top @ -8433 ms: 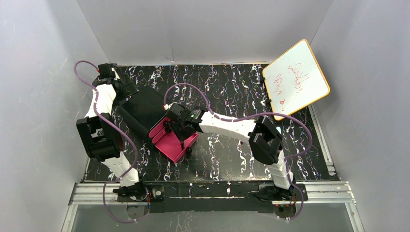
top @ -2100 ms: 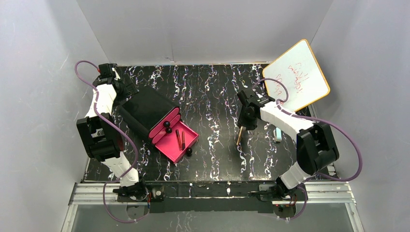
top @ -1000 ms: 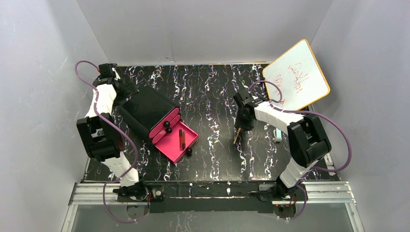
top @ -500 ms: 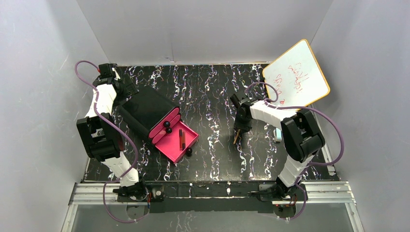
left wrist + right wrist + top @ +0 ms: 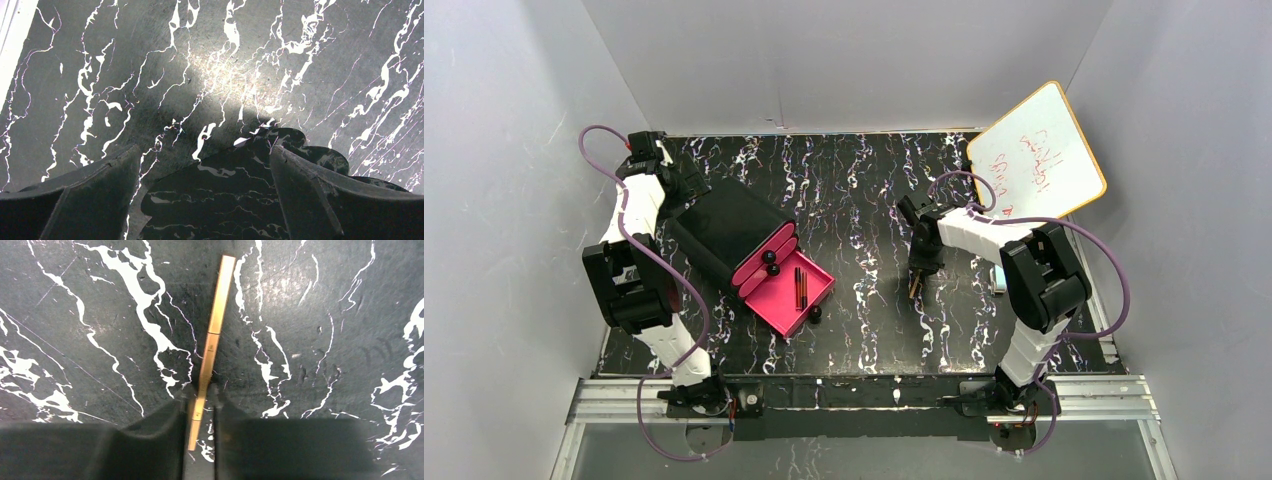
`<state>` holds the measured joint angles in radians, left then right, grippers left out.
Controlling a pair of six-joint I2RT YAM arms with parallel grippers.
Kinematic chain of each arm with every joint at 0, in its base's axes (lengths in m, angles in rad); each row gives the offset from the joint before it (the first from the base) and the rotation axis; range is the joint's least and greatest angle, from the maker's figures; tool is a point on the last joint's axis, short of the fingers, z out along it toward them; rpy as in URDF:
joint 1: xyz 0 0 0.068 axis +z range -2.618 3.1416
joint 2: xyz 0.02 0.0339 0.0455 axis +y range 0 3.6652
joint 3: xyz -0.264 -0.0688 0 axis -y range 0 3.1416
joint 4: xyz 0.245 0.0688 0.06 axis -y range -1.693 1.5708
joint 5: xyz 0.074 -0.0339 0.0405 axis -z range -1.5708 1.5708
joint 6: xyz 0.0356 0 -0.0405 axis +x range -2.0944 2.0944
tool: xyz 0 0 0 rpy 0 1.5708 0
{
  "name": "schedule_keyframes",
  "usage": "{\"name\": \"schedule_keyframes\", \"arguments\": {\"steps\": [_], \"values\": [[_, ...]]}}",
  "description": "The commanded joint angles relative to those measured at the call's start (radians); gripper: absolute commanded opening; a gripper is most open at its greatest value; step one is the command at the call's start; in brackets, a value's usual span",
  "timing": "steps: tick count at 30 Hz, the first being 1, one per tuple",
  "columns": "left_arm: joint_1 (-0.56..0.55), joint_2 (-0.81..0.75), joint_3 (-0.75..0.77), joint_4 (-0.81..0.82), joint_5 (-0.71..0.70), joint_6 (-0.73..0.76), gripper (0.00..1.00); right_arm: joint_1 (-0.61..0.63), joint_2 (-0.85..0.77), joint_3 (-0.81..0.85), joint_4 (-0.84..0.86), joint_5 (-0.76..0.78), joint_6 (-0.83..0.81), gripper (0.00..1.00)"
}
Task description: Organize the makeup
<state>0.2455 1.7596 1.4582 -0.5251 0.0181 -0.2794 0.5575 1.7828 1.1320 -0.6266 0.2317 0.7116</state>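
Note:
My right gripper [image 5: 917,272] is shut on a thin tan stick [image 5: 914,288] right of the table's middle. In the right wrist view the stick [image 5: 215,320] runs forward from between my closed fingertips [image 5: 200,400], low over the black marble tabletop. Two thin pencils [image 5: 800,288], dark and red, lie in the open pink drawer [image 5: 776,305] of the black box [image 5: 729,232]. My left gripper [image 5: 686,185] is at the box's back end. In the left wrist view its fingers [image 5: 295,185] are spread wide over the marble tabletop. The other makeup is not in view.
An orange-rimmed whiteboard [image 5: 1036,163] leans at the back right. A small pale item [image 5: 998,282] lies by the right arm's elbow, mostly hidden. Two closed pink drawers with black knobs [image 5: 770,260] sit above the open one. Grey walls enclose the table.
My right gripper left the drawer, where the two pencils now lie, went to the right side and closed on the tan stick. It has since shifted slightly left. The left arm is still.

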Motion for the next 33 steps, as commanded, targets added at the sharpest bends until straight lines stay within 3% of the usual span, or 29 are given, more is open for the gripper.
{"name": "schedule_keyframes", "arguments": {"steps": [1, 2, 3, 12, 16, 19, 23, 27, 33], "values": [[-0.02, -0.006, -0.003, -0.076, 0.029, 0.03, 0.98, 0.004, 0.043, 0.004, 0.021, 0.016, -0.005, 0.17], [-0.02, -0.006, -0.003, -0.077, 0.028, 0.031, 0.98, 0.005, 0.047, 0.003, 0.021, 0.015, -0.008, 0.03], [-0.02, -0.008, -0.002, -0.077, 0.028, 0.031, 0.98, 0.005, 0.053, 0.003, 0.02, 0.012, -0.009, 0.01], [-0.02, -0.006, 0.005, -0.082, 0.029, 0.032, 0.98, 0.036, 0.023, 0.047, -0.016, 0.025, -0.022, 0.01], [-0.02, -0.006, 0.007, -0.082, 0.031, 0.031, 0.99, 0.148, -0.033, 0.222, -0.166, 0.125, 0.003, 0.01], [-0.02, -0.006, 0.004, -0.08, 0.034, 0.028, 0.98, 0.219, -0.056, 0.343, -0.208, 0.081, 0.033, 0.01], [-0.02, -0.016, 0.001, -0.078, 0.032, 0.026, 0.98, 0.278, -0.087, 0.386, -0.101, -0.15, 0.104, 0.01], [-0.02, -0.021, -0.001, -0.08, 0.033, 0.025, 0.98, 0.318, -0.111, 0.327, 0.058, -0.385, 0.256, 0.01], [-0.02, -0.033, -0.008, -0.073, 0.045, 0.019, 0.98, 0.371, -0.195, 0.125, 0.376, -0.457, 0.508, 0.01]]}}
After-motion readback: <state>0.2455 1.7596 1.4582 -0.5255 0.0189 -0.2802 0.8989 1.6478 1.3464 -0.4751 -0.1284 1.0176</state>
